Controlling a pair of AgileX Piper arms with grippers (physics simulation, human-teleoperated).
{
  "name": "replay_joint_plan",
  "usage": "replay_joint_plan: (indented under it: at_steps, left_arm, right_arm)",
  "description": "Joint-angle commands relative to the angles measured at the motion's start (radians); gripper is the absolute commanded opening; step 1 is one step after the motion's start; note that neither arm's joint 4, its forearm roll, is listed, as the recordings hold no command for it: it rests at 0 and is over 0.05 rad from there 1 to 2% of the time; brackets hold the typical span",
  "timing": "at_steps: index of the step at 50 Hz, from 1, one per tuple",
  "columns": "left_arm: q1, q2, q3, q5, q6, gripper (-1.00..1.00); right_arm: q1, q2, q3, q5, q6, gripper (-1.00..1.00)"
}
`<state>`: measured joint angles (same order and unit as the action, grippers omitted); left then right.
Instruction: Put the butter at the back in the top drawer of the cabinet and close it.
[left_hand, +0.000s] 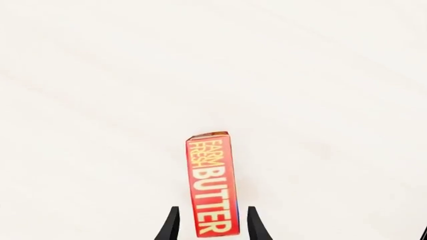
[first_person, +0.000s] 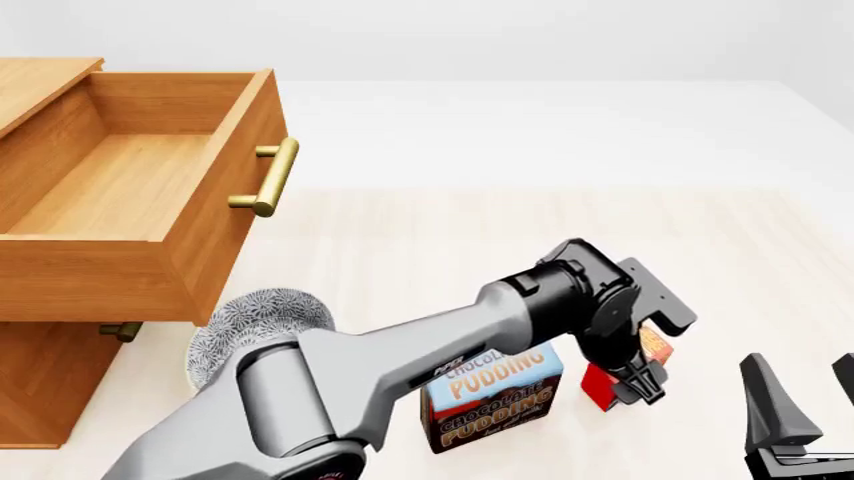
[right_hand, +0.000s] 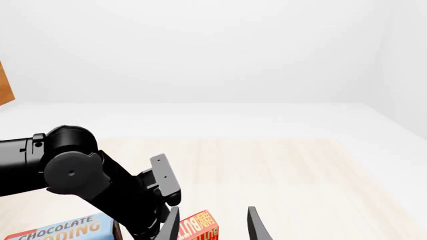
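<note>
Left wrist view: the butter (left_hand: 212, 184) lies flat, its long lettered face up, between the two dark fingertips of the left pincer (left_hand: 212, 225) at the lower centre of the frame. A thin gap shows on each side of the box, so the pincer reads as released, straddling the box rather than clamped on it. Pale tabletop (left_hand: 100, 75) fills the rest. The box's lower end shows just above the bottom edge; the fingers' roots are cut off.

Front view: the left arm reaches from lower left to lower right, its pincer pointing down over the butter (first_person: 599, 390), which lies just right of the pudding box (first_person: 495, 395). The wrist hides most of the butter and the finger gap. The top drawer (first_person: 134, 190) of the cabinet (first_person: 47, 375) is pulled open at upper left, inside bare. A patterned bowl (first_person: 254, 320) sits partly behind the arm. The right pincer (first_person: 801, 400) is at the lower right corner, fingers spread apart, holding nothing.

Right wrist view: the butter (right_hand: 199, 226) shows at the bottom edge, beside the left arm; only part of it is visible.

Risks, as judgement: the flat-lying box could turn if one finger touches first; a grip near one end of the box could slip on lifting; the arm's sweep toward the drawer could knock the pudding box or bowl.
</note>
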<state>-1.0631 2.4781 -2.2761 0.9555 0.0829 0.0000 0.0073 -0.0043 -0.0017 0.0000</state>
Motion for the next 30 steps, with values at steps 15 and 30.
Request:
replay_joint_plan:
  at_steps: [15, 30]
  left_arm:
    - [0.0, 0.036, -0.061, 0.026, 0.002, 1.0]
    - [-0.003, 0.057, -0.087, 0.036, -0.001, 1.0]
  right_arm:
    - [0.0, 0.0, 0.0, 0.0, 0.0, 1.0]
    - [0.0, 0.0, 0.0, 0.0, 0.0, 1.0]
